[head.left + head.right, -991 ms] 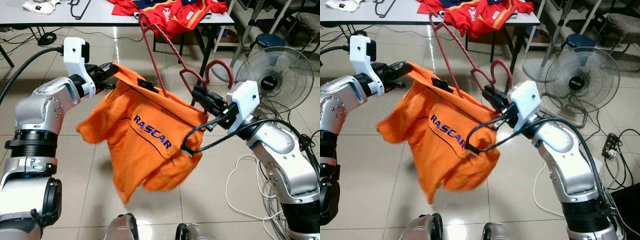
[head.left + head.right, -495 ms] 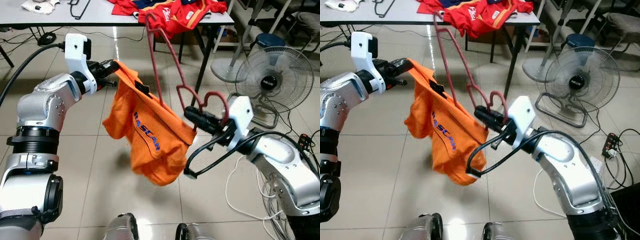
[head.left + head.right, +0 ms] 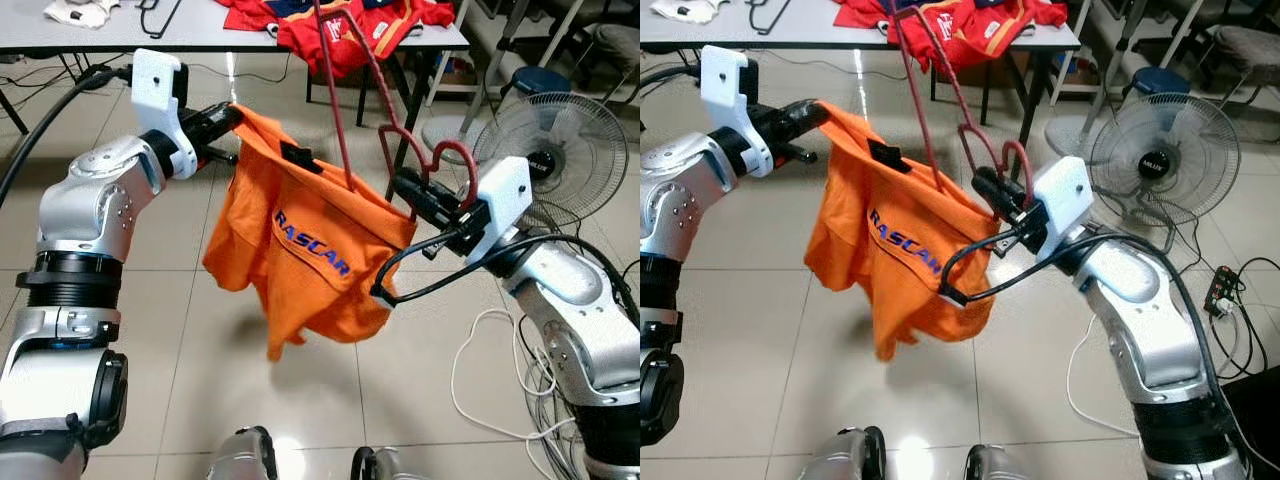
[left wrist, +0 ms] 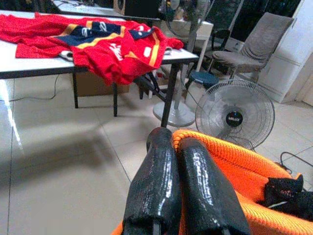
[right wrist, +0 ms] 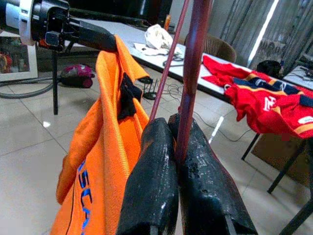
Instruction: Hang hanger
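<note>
In the middle of the frame, the orange shirt (image 3: 305, 255) hung spread between both arms, wider than half a second before, when it had bunched narrow, and its blue lettering faced the camera again. The left gripper (image 3: 222, 118), at upper left, was clamped on the shirt's shoulder edge, fingers (image 4: 161, 181) pressed together over the fabric. The right gripper (image 3: 415, 190), right of centre, had risen and was pinched shut on the dark red hanger (image 3: 340, 120), whose long arm ran down into the shirt's neck. The hanger now stood steeper, its top cut off by the upper edge of the frame in front of the red jersey (image 3: 345, 22) on the table (image 3: 120, 35). Its lower part was hidden inside the shirt. A fan (image 3: 555, 150) stood at right.
</note>
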Available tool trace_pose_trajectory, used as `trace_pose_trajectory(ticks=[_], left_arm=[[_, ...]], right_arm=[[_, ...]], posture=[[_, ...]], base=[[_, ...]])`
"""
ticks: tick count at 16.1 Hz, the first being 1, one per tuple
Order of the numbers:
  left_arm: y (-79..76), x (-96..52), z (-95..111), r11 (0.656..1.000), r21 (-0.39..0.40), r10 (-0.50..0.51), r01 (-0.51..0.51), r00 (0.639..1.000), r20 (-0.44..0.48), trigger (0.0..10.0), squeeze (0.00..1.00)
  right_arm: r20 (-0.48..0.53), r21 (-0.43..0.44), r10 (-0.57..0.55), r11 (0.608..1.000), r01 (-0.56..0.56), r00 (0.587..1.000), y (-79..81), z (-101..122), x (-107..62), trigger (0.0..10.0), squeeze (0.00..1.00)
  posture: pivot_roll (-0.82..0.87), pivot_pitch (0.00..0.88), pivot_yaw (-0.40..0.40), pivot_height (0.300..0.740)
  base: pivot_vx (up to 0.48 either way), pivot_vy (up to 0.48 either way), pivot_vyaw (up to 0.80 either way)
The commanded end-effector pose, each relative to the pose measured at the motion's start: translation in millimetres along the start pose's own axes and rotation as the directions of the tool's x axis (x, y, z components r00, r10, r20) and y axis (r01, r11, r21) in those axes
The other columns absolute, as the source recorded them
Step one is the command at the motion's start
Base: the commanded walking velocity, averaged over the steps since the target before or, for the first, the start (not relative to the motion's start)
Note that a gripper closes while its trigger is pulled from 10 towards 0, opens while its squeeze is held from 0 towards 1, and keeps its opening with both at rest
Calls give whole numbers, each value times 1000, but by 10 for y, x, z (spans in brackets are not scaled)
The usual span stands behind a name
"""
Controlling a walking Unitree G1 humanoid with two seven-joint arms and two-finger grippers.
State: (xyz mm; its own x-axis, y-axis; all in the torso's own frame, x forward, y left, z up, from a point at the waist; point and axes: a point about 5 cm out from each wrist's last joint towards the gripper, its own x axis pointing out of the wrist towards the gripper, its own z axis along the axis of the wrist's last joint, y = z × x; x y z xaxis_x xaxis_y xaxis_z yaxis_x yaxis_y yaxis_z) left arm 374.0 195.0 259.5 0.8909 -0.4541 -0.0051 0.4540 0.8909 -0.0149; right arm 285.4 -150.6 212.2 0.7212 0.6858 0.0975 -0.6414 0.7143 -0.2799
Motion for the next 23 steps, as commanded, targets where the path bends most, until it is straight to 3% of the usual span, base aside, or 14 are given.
trace_pose_trajectory(ticks=[1, 2, 4, 7, 10, 11, 14, 18, 20, 23], left_arm=[[40, -49, 146, 998, 44, 37, -40, 997, 69, 0, 0], [16, -42, 134, 999, 34, 23, -26, 997, 79, 0, 0], [-7, -45, 145, 1000, 25, 3, -5, 995, 101, 0, 0], [-33, -43, 177, 999, 27, -20, 17, 992, 125, 0, 0], [-17, -35, 265, 997, 73, 1, -14, 985, 175, 0, 0], [-5, -27, 350, 992, 114, 20, -47, 974, 224, 0, 0], [-9, 5, 504, 990, 136, 5, -43, 965, 262, 0, 0], [-62, 5, 628, 985, 175, -55, 4, 957, 285, 0, 0], [-73, 1, 678, 981, 195, -66, 8, 955, 289, 0, 0], [-5, 7, 658, 978, 208, -29, -28, 963, 267, 0, 0]], right_arm=[[-73, -16, 13, 1000, -15, 997, -17, -77, -75, 10000, 0], [-139, -62, 128, 989, -137, 982, 100, -111, -79, 10000, 0], [-199, -126, 183, 970, -210, 963, 150, -117, -73, 10000, 0], [-207, -170, 170, 964, -207, 963, 143, -67, -26, 10000, 0], [-153, -47, 154, 986, -163, 976, 133, -45, -13, 10000, 0], [-124, 62, 192, 981, -185, 974, 152, -69, -64, 10000, 0], [-133, 162, 296, 948, -274, 946, 222, -138, -158, 10000, 0], [-262, 176, 335, 939, -297, 905, 252, -311, -256, 10000, 0], [-301, 160, 208, 973, -166, 930, 142, -380, -218, 10000, 0], [-240, 153, 166, 979, -132, 956, 140, -316, -168, 10000, 0]], posture=[[-70, 104, -18, 740], [-71, 100, -19, 740], [-71, 95, -18, 740], [-71, 91, -15, 740], [-72, 93, -12, 740], [-72, 94, -14, 740], [-72, 100, -18, 740], [-73, 102, -21, 740], [-73, 102, -21, 740], [-73, 102, -21, 740]], base=[[0, 0, 0], [0, 0, 0], [0, 0, 0], [0, 0, 0], [0, 0, 0], [0, 0, 0], [0, 0, 0], [0, 0, 0], [0, 0, 0], [0, 0, 0]])
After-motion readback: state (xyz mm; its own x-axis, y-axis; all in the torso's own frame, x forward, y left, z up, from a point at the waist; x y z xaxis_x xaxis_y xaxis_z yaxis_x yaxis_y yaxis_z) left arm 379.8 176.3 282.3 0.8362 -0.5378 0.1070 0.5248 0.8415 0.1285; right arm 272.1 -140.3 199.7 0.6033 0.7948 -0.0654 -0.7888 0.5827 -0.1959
